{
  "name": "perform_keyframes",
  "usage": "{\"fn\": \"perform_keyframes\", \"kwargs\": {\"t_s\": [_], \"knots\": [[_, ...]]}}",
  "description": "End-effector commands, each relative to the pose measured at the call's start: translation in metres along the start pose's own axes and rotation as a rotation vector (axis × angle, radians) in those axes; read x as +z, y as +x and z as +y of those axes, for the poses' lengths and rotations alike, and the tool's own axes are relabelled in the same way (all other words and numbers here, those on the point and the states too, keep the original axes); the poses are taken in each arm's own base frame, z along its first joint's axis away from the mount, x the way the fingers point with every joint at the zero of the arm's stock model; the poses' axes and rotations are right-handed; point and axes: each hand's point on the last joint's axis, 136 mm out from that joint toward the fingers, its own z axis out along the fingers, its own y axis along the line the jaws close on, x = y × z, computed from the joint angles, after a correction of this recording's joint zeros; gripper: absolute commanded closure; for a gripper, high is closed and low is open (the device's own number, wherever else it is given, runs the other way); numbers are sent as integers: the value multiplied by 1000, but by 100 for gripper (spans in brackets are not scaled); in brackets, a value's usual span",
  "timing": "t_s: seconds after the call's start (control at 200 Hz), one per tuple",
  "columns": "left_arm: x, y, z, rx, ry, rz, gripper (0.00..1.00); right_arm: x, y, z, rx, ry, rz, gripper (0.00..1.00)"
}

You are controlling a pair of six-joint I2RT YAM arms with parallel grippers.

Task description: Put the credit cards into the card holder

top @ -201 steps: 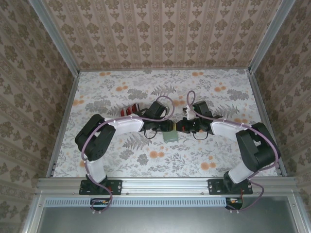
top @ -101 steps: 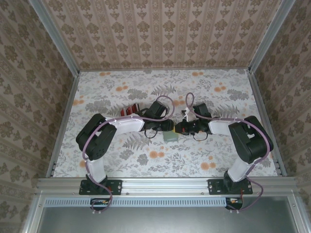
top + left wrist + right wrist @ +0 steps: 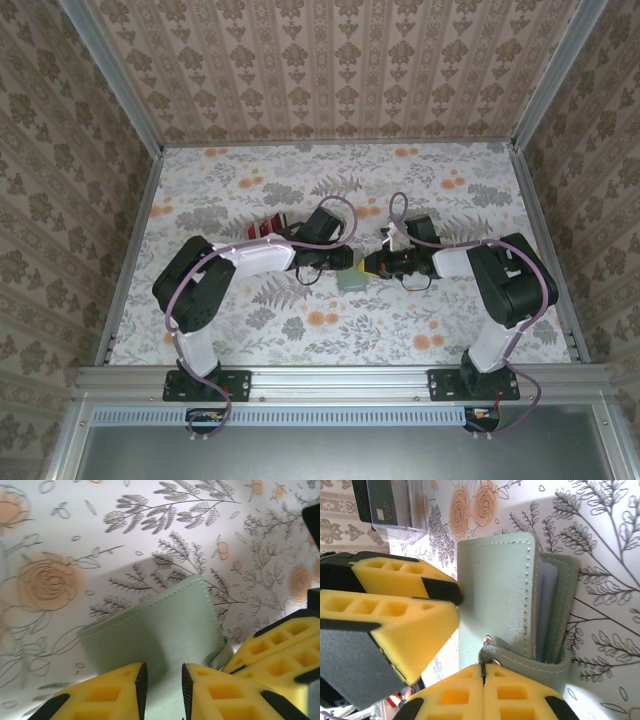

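Observation:
The grey-green card holder (image 3: 352, 283) lies on the floral table between both grippers. In the right wrist view the card holder (image 3: 495, 595) is ajar, with pale sleeves (image 3: 546, 610) showing between its covers. My right gripper (image 3: 483, 668) is shut on the end of the holder's snap strap (image 3: 532, 662). My left gripper (image 3: 163, 680) is over the card holder (image 3: 160, 630), jaws a narrow gap apart with nothing between them. One left fingertip (image 3: 442, 591) touches the cover's edge. The tan-to-red credit cards are out of view.
A clear box with a dark card marked VIP (image 3: 387, 505) stands beyond the holder. A red-and-white striped block (image 3: 266, 228) sits behind the left arm. Metal rails and patterned walls border the table (image 3: 440, 190).
The right arm's elbow has swung inward and up while its gripper stayed at the holder. The left arm and the holder have barely moved.

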Motion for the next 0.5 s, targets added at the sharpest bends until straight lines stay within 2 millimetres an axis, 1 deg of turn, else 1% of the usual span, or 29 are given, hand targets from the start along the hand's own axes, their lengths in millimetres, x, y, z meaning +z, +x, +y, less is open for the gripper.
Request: {"fn": "perform_keyframes", "kwargs": {"t_s": [0.0, 0.105, 0.215, 0.315, 0.49], "knots": [[-16, -9, 12, 17, -57, -21, 71, -3, 5, -6, 38, -1, 4, 100], [-7, -1, 22, 3, -67, 2, 71, -8, 4, 0, 33, -27, 6, 100], [4, 4, 25, -1, -72, 21, 71, -11, 3, 4, 37, -51, 18, 100], [12, 8, 22, 17, -75, 46, 69, -15, 3, 6, 38, -71, 33, 100], [20, 11, 13, 69, -98, 79, 68, -20, 7, 14, 16, -89, 79, 100]]}}
